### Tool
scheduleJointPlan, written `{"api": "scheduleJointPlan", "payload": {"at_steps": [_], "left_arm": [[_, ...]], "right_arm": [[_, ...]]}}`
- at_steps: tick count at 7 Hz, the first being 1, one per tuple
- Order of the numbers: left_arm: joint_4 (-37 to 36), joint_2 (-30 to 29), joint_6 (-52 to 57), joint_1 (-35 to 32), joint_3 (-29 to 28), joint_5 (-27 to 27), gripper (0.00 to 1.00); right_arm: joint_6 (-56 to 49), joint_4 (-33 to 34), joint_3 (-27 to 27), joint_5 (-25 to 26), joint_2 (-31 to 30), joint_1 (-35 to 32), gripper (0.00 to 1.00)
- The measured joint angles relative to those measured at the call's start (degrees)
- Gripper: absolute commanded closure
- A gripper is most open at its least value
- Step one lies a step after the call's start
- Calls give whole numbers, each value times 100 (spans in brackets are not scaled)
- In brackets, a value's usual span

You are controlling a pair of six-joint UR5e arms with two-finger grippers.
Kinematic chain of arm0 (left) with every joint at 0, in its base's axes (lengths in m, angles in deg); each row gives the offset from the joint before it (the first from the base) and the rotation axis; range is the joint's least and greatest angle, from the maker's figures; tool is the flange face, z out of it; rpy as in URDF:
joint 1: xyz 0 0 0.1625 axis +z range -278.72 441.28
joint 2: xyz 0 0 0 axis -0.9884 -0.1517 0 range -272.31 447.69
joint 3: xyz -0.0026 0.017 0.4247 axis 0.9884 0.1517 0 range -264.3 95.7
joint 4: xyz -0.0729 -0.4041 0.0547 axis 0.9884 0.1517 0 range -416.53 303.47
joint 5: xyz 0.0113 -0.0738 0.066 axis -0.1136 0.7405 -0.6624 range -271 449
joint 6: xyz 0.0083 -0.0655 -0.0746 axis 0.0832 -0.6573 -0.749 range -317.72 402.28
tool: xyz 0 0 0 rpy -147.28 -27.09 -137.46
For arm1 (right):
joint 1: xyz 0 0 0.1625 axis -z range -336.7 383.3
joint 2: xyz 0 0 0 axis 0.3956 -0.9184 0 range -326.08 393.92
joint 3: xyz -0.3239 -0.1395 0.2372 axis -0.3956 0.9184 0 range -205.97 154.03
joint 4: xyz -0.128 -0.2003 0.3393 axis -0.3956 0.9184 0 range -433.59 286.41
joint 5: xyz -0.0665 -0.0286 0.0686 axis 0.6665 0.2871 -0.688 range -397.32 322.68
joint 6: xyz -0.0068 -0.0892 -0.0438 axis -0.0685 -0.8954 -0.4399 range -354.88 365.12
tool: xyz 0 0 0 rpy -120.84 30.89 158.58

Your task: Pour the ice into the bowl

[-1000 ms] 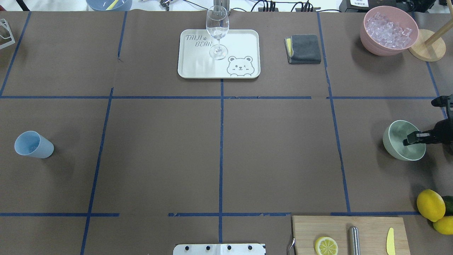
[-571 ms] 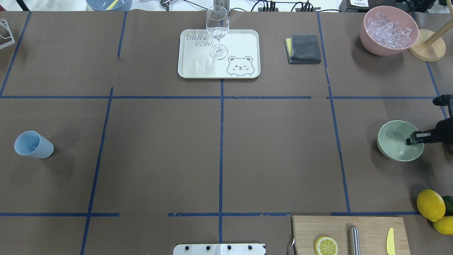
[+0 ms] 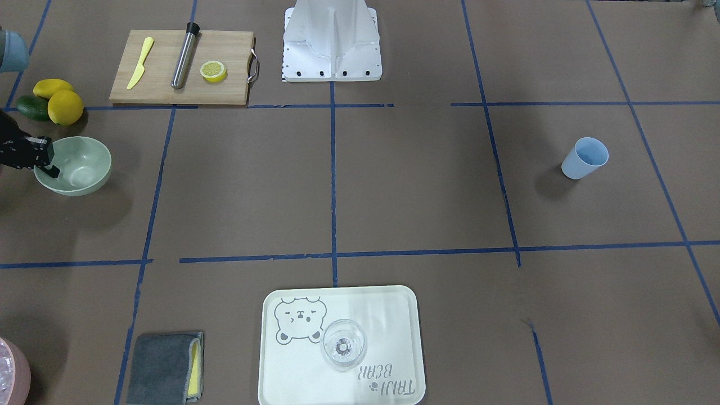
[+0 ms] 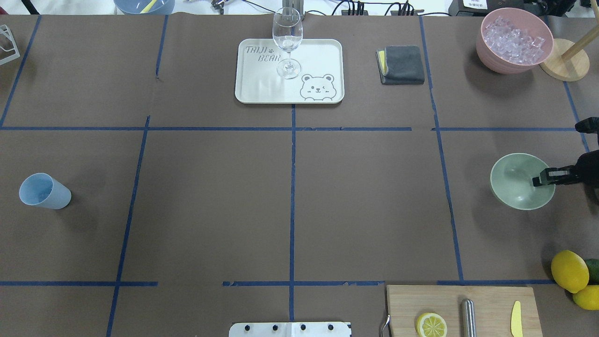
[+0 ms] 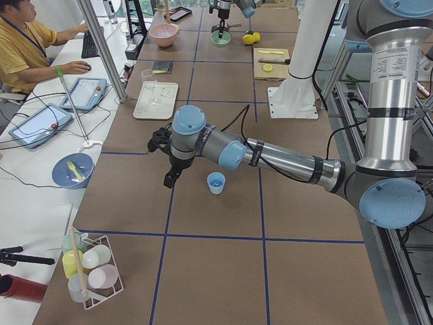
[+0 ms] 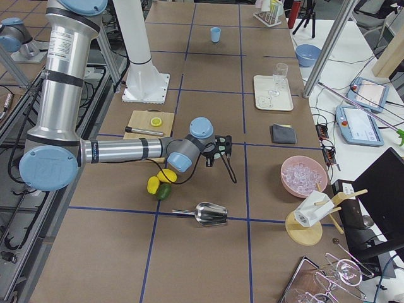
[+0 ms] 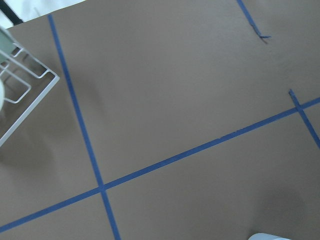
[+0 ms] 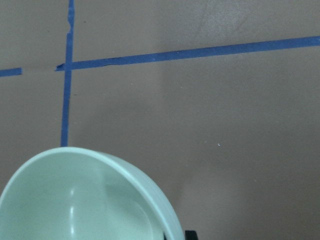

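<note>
The pale sage-green bowl (image 4: 514, 180) is at the table's right side, and also shows in the front-facing view (image 3: 79, 163) and the right wrist view (image 8: 75, 200). It looks empty. My right gripper (image 4: 543, 180) is shut on its right rim, one finger inside the bowl. The ice (image 4: 512, 40) fills a pink bowl (image 4: 486, 51) at the far right corner. My left gripper (image 5: 169, 179) shows only in the exterior left view, beside the blue cup (image 4: 44, 191); it is open.
A tray (image 4: 252, 89) with a wine glass (image 4: 287, 42) stands at the far middle, with a grey cloth (image 4: 402, 64) to its right. Lemons (image 4: 568, 271) and a cutting board (image 4: 486, 299) lie near right. A metal scoop (image 6: 211, 214) lies at the table's right end.
My right gripper has moved the green bowl left, toward the table's middle, and the bowl has gone from tilted to more level. Nothing else has moved.
</note>
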Motion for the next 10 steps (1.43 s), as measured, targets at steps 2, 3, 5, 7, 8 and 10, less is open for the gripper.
{"api": "scheduleJointPlan", "payload": {"at_steps": [2, 3, 5, 7, 8, 10], "left_arm": [[637, -3, -17, 233, 22, 2, 0], [848, -5, -17, 274, 61, 2, 0], [1305, 0, -55, 305, 85, 2, 0], [1575, -2, -111, 380, 81, 1, 0], [1652, -3, -184, 414, 81, -3, 0], [1773, -3, -256, 452, 90, -6, 0]], "right_arm": [[216, 16, -232, 41, 38, 119, 100], [273, 70, -303, 112, 89, 247, 100], [902, 312, -581, 433, 267, 683, 100], [1454, 631, -828, 892, 629, 1326, 100], [1768, 1067, -977, 1136, 984, 1648, 100], [2367, 2385, -1157, 1654, 2144, 2337, 100]]}}
